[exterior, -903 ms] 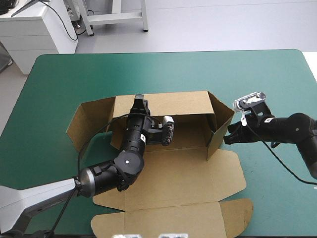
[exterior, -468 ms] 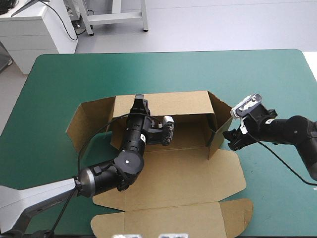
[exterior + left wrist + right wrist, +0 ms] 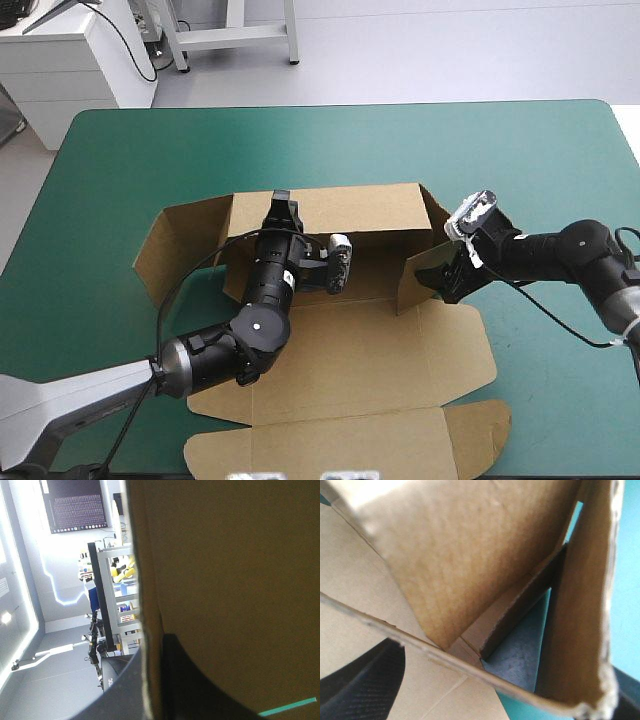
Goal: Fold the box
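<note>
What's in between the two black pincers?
The brown right end flap of the box, in front of its raised back wall; the high view shows it.

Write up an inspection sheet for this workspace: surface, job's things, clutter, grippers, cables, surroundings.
Surface: teal-green cover, flat, no marks seen.
Job's things: box, brown, part folded; back wall raised, right end flap turned inward, left end flap splayed outward, lid flat at the near edge.
Clutter: nothing seen.
Grippers: left gripper shut on the back wall's top edge; right gripper open, the right end flap's board between its fingers.
Cables: nothing seen beyond the robot's own.
Surroundings: nothing seen at or over the table.
</note>
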### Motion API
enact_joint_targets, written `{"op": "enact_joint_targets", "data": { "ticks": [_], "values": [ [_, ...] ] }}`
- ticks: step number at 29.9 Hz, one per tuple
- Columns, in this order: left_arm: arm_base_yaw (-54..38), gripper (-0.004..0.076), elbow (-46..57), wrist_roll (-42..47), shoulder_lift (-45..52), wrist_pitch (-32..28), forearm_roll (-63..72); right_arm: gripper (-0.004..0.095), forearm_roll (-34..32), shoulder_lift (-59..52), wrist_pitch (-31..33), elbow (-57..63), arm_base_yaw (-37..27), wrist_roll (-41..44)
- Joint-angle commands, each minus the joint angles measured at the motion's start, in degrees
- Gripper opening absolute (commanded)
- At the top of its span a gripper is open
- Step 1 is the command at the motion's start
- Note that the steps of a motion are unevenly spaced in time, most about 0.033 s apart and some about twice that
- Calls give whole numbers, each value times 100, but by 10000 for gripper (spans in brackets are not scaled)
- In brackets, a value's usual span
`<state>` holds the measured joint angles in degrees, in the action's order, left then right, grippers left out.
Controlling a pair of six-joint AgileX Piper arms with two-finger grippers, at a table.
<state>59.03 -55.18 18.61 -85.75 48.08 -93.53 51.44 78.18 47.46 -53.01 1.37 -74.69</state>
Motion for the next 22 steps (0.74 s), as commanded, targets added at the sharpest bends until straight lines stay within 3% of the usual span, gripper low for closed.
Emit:
{"op": "enact_joint_targets", "data": {
  "ticks": [1,5,8,12,16,22],
  "values": [
    [48,-8,-137,-34,216,221,-329,771,492,-150,-13,-74,84,-55],
    [48,-8,-137,-21,216,205,-329,771,514,-150,-364,195,489,232],
    [48,-8,-137,82,216,197,-329,771,628,-231,-1280,487,852,287],
    [48,-8,-137,95,216,199,-329,749,1256,-522,-2476,859,1212,-32],
    [48,-8,-137,95,216,162,-329,744,1862,-673,-3159,1031,1481,-464],
    [48,-8,-137,95,216,162,-329,682,2041,-673,-3908,1032,1888,-622]
  ]
}}
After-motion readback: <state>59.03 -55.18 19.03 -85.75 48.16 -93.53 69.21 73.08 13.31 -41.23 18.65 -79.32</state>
